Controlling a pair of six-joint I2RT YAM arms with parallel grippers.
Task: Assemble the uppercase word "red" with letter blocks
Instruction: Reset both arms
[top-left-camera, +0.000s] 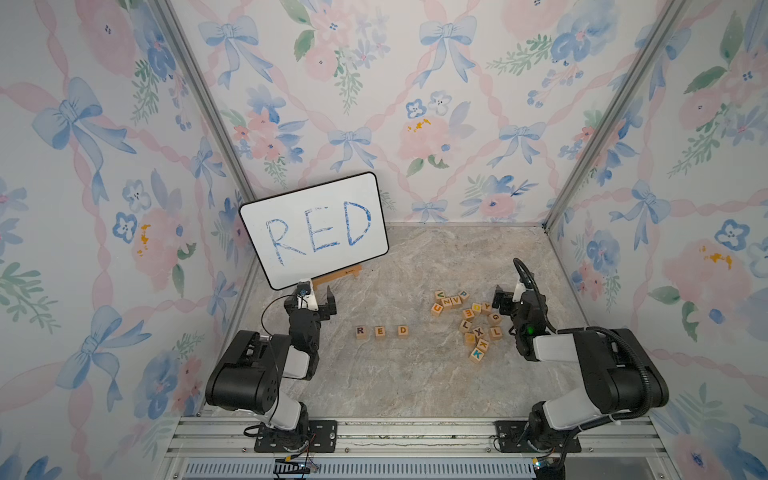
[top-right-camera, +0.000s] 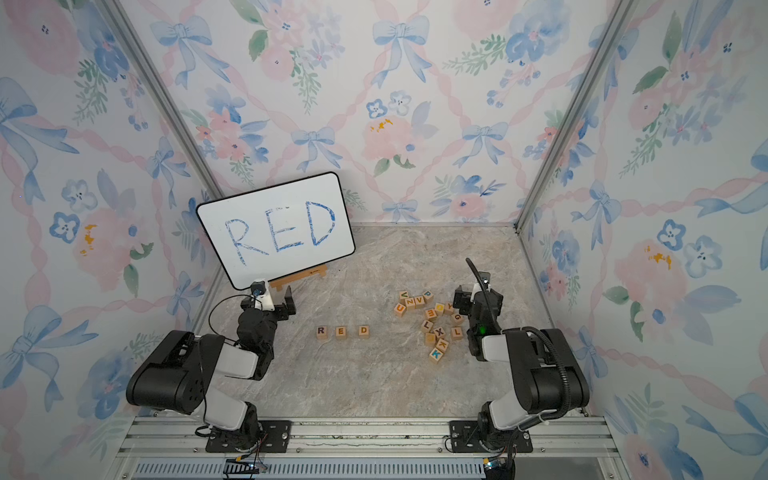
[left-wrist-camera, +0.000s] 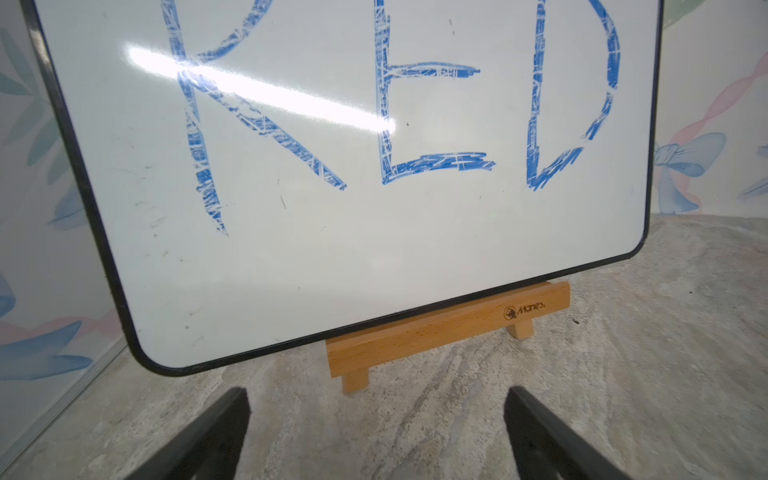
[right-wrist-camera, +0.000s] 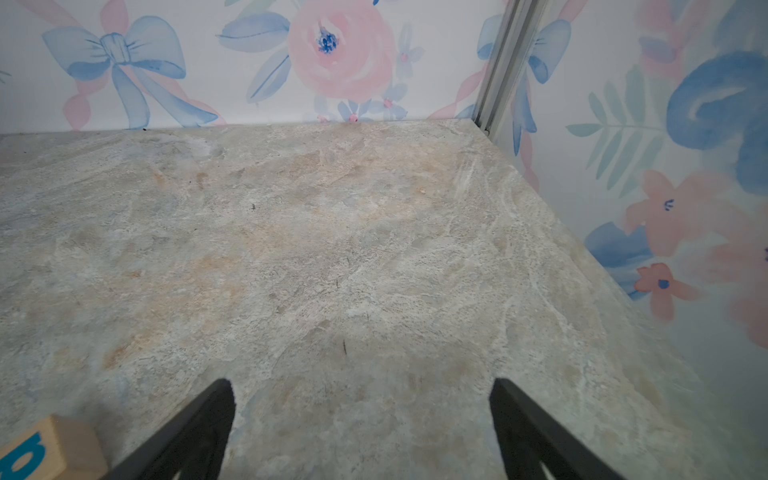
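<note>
Left gripper and right gripper gape empty; letter blocks R, E, D run nine-to-three, four o'clock from nearer left

Floral wallpaper with blue bows covers three walls; metal posts rise from the far corners of the grey marbled surface.

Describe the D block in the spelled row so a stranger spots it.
Find the whiteboard reading RED at the back. Before it on the table, three spaced wooden blocks form a row. The D block is the end nearest the jumbled pile, lettered orange.
</note>
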